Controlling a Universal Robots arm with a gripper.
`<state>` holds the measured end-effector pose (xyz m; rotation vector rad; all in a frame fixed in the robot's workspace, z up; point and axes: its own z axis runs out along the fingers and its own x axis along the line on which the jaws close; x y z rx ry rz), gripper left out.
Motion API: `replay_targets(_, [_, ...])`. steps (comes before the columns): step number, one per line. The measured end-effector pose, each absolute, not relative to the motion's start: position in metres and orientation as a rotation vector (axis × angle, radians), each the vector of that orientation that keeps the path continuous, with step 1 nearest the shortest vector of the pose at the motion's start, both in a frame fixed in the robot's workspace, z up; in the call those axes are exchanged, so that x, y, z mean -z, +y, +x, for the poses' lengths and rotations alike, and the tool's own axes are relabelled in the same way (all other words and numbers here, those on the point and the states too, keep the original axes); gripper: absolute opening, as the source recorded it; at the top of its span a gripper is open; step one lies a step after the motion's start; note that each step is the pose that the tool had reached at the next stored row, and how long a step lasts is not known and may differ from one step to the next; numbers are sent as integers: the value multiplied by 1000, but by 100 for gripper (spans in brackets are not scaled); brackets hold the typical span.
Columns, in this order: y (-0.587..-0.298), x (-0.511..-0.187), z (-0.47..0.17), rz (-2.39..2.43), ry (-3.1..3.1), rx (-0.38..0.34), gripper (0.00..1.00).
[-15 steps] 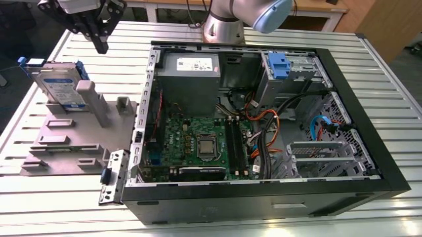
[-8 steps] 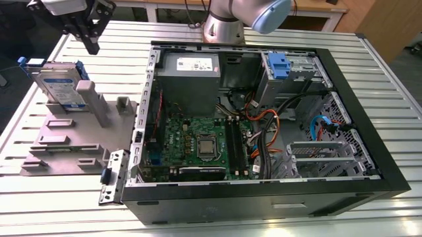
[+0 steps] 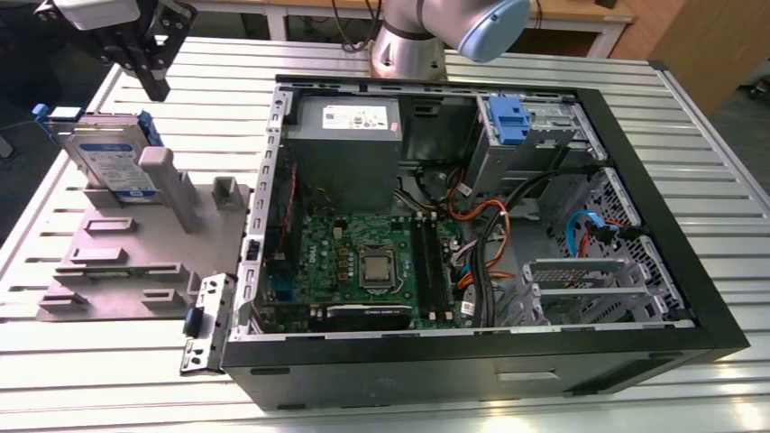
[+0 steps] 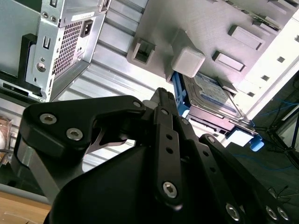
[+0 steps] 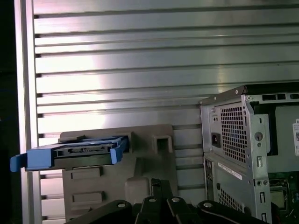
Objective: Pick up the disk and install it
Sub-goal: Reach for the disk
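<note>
On one grey stand (image 3: 121,245), one disk (image 3: 114,164) stood on edge beside one open computer (image 3: 481,352). Near it, one gripper (image 3: 157,90) hung clenched and empty.

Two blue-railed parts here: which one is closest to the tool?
The disk, standing on edge in the grey fixture beside the tool. The other blue bracket sits farther off, inside the computer case.

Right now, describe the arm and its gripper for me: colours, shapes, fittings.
The arm is a round silver-grey tube ending in a joint with a light blue cap. The gripper is matte black, built of flat angular link bars joined by silver screws, seen close up in the second wrist view. A pale grey box sits on the wrist above it.
</note>
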<state>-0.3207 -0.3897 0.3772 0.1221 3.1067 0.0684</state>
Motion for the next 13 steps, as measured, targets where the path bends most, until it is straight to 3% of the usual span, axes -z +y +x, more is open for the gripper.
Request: replay_targets(13, [-390, -376, -324, 122, 3107, -68, 11])
